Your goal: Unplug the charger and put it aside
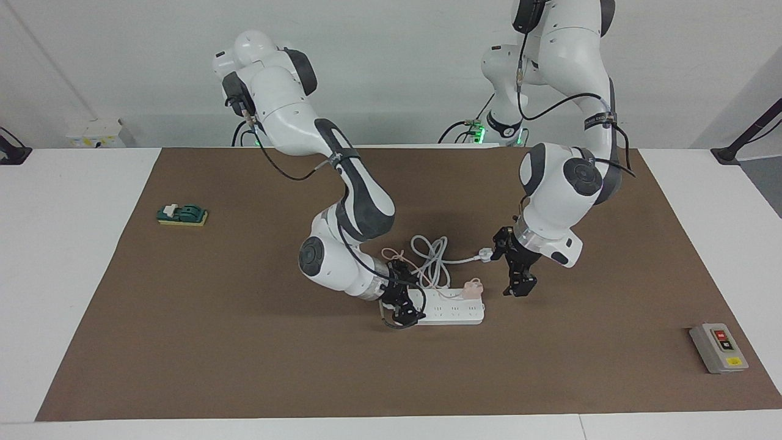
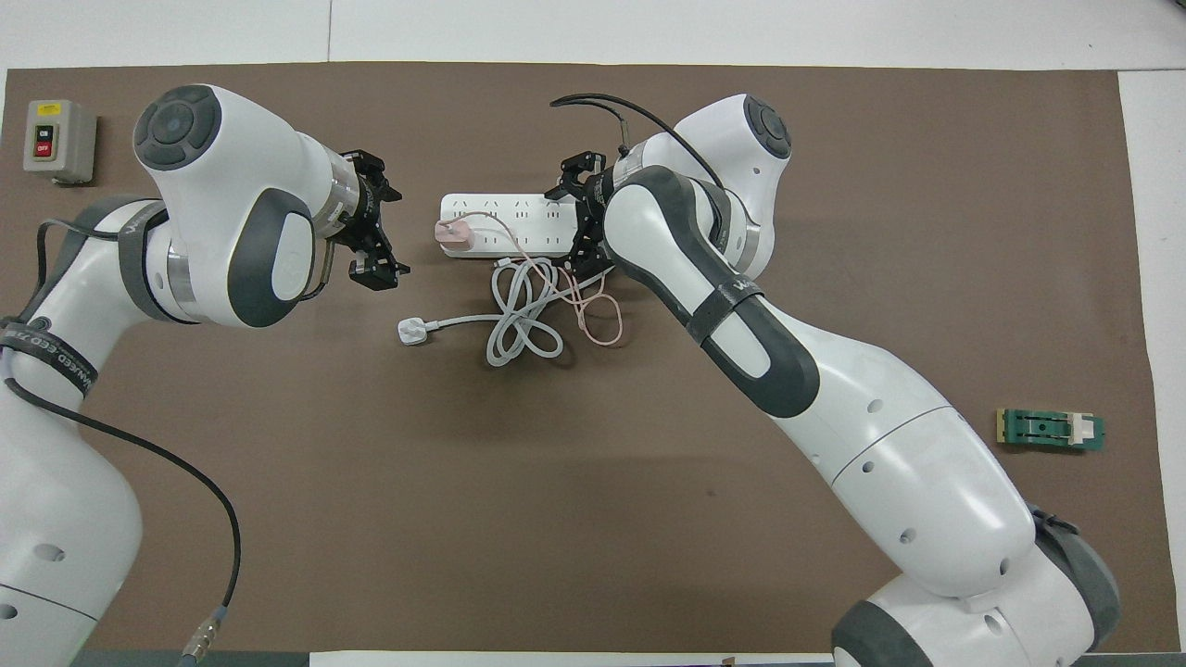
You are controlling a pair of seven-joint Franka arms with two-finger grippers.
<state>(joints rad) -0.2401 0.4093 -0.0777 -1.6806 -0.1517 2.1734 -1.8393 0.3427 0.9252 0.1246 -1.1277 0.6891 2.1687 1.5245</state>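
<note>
The pale pink charger (image 1: 471,288) (image 2: 454,233) is plugged into the white power strip (image 1: 455,313) (image 2: 505,218) at the strip's end toward the left arm. Its thin pink cable (image 2: 600,320) loops on the mat nearer the robots. My right gripper (image 1: 403,305) (image 2: 576,220) straddles the strip's other end and is open. My left gripper (image 1: 519,282) (image 2: 382,232) is open and empty. It hangs well above the mat just off the charger's end of the strip, apart from the charger.
A white plug (image 1: 484,255) (image 2: 412,331) with a coiled thick white cord (image 1: 431,250) (image 2: 523,320) lies nearer the robots than the strip. A grey switch box (image 1: 719,347) (image 2: 57,139) sits toward the left arm's end, and a green block (image 1: 182,214) (image 2: 1052,429) toward the right arm's.
</note>
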